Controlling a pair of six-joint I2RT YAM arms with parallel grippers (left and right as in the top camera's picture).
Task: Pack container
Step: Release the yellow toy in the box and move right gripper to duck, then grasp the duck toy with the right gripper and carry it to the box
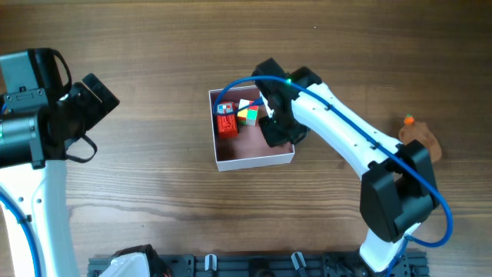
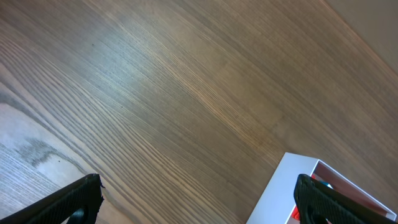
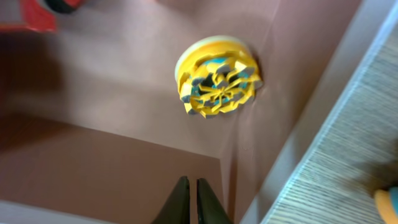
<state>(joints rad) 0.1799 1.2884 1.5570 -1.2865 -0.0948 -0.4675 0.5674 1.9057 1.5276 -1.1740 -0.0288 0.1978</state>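
Container sits just R of centre on table, open side up, pink floor showing. R arm reaches in from 4 o'clock. R gripper is down inside the box at its 3 o'clock side. Its fingers are together w/ only a hairline slit, nothing between them.

At 12 o'clock from the tips in the wrist view is a yellow round toy w/ grey-blue slots. It lies on the pink floor close to a wall. Blurred, prob. a ridged disc; can't say more.

At 10–11 o'clock in the box: red toy, w/ multicolour cube just beside it.

L gripper hangs at 9 o'clock from the container, well apart, over bare wood. Fingers wide apart, empty. White box corner shows at 4 o'clock in its view.

Brown object lies at 3 o'clock, well apart from the box, w/ a small orange piece just beside it.
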